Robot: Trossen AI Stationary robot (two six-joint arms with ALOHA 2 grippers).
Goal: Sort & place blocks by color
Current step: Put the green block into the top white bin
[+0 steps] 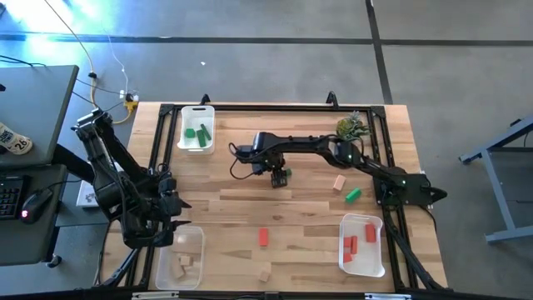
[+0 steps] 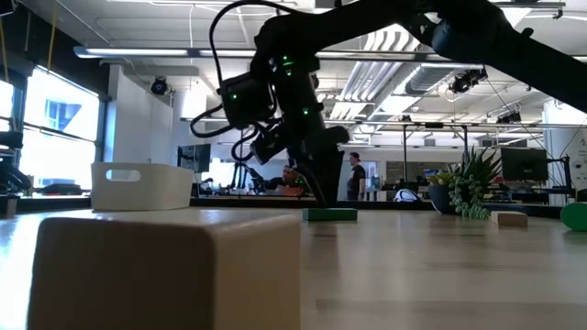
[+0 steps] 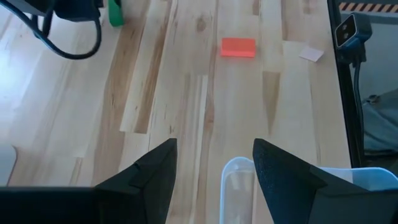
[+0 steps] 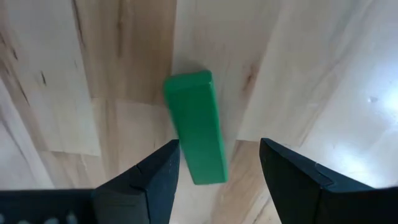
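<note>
Hovering mid-table, the right gripper stands with fingers spread, grasping nothing; we see a green block lying flat on the wood between them, a short smooth bar. We note the left gripper waiting, fingers apart, over the clear tray at the table's near-left corner.

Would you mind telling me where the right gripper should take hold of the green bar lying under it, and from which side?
Grip the green bar across its two long faces, near mid-length, coming straight down from above. It lies flat on the table, narrow enough to fit between the open fingers of the right gripper, which already stand on either side of it.
</note>
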